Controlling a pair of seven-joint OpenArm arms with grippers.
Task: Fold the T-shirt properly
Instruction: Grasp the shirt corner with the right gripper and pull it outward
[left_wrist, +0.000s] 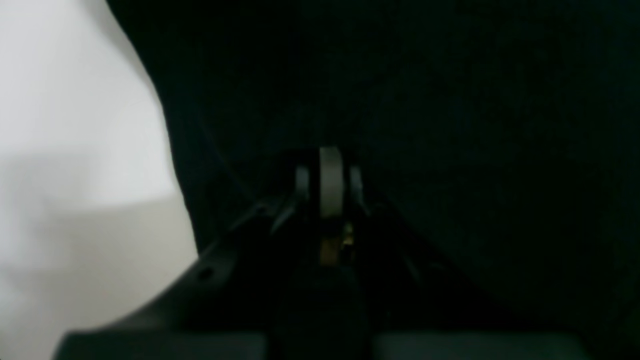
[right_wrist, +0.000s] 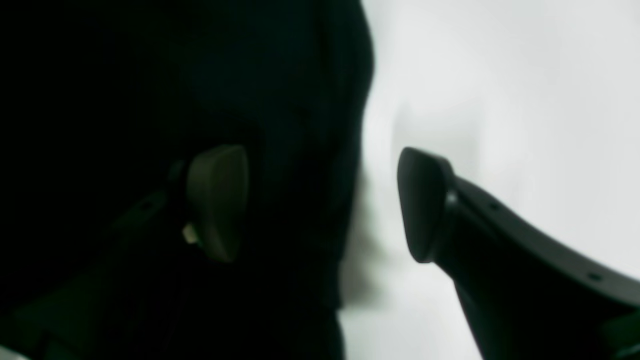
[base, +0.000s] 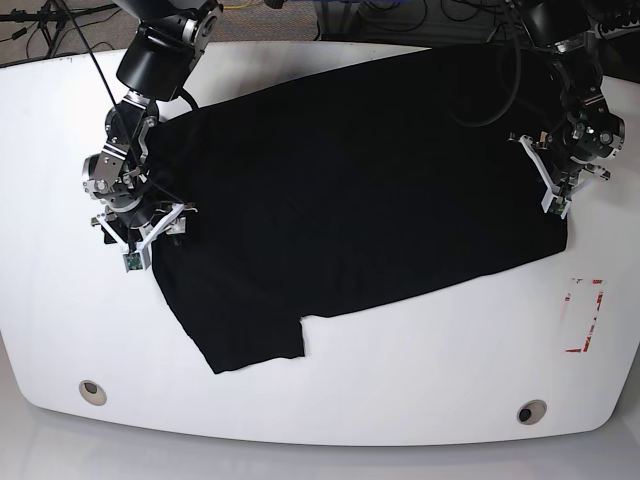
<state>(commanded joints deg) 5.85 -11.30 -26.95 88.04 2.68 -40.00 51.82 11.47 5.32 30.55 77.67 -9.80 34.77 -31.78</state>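
Up close, the right gripper (right_wrist: 320, 205) stands with its dark fingertips apart, one pad (right_wrist: 220, 200) over the large plain black cloth T-shirt (base: 350, 190), the other over the bare white table (base: 400, 380). The left gripper (left_wrist: 327, 165) is murky; whether it grips cloth cannot be told. Only the base view shows the shirt spread flat across the table, one sleeve pointing toward the near edge.
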